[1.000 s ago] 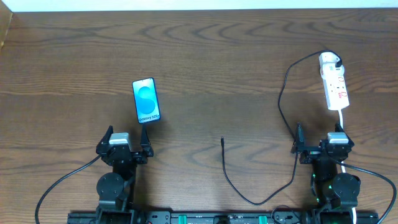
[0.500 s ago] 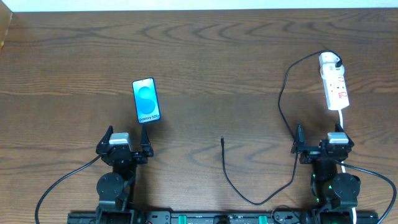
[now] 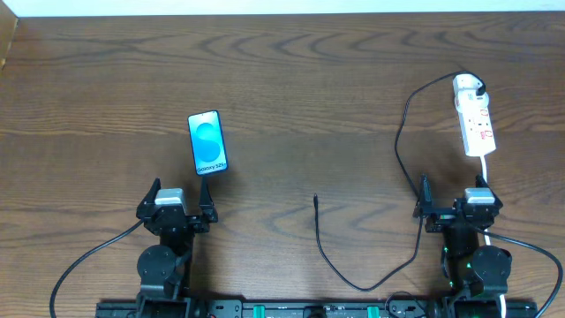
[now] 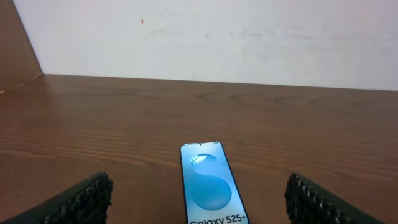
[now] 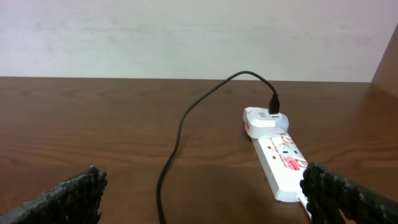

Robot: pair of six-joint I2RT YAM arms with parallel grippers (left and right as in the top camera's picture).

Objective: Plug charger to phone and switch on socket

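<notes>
Left gripper: your left gripper (image 3: 181, 201) stands wide open near the front edge of the surface (image 3: 300, 79) and holds nothing.
Right gripper: your right gripper (image 3: 457, 201) is fully spread and also empty.
Phone: the phone (image 3: 207, 143) lies flat, screen up and lit, just beyond your left gripper.
Charger: the charger (image 3: 396, 146) runs from its white adapter (image 5: 264, 120), already seated in the far end of the socket (image 3: 475, 119), loops down past your right gripper and ends at the plug tip (image 3: 316, 200) lying loose mid-surface, between the arms.
Step in hand: nothing is grasped yet, so the first move looks like a pickup of the plug tip.
How to do it well: pinch close behind the tip so it stays stiff. Steady the phone with the other gripper, or it may slide when you push. Line the tip up with the phone's near short edge before pressing in.
Hard to see: the phone's port shows in no view, and the left wrist view cuts off its near end. The socket's red switch marks are too small to tell on from off. You cannot tell whether the cable touches your right gripper where it passes.
</notes>
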